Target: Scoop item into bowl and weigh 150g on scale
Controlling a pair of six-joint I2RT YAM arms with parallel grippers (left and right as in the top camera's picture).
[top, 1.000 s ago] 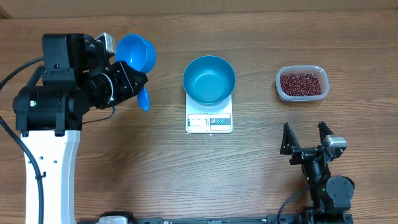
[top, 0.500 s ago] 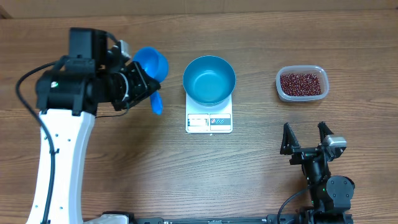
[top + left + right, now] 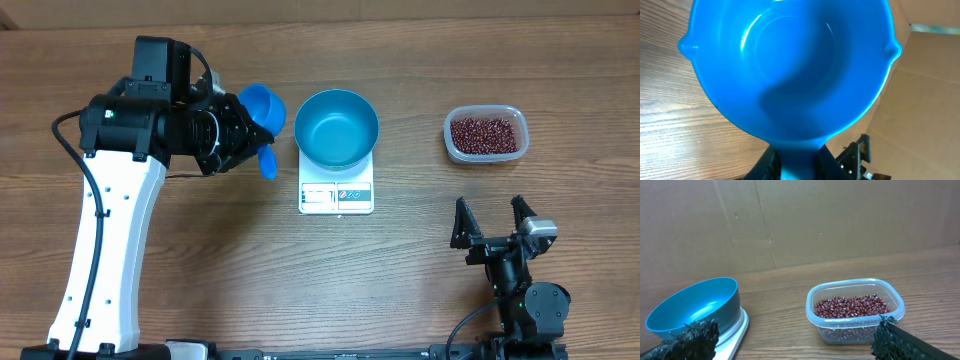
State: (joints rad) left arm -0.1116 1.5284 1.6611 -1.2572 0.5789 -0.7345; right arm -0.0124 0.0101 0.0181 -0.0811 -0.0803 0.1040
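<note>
- My right hand (image 3: 491, 224) rests at the near edge of the worktop (image 3: 420, 290), fingers spread wide, holding nothing.
- Ahead of it stands the clear tub (image 3: 485, 135) with the beans (image 3: 850, 306) inside. The fill looks untouched; I see no beans anywhere else.
- To the left of the tub, well apart, the scale (image 3: 336, 193) lies flat with the bowl (image 3: 336, 128) on it. The bowl is empty; its blue floor shows bare in both the overhead and right wrist views.
- The display is too small to read.
- Further left, my left hand (image 3: 247, 150) is clamped narrow on the handle of the scoop (image 3: 790, 65), held just beside the bowl's left rim, clear of the worktop. The scoop's cup is empty in the left wrist view.
- Judgement: only the pick-up of the scoop is done. Left to do: carry it across to the tub, load beans, tip them into the bowl, and repeat until the scale reads the target.
</note>
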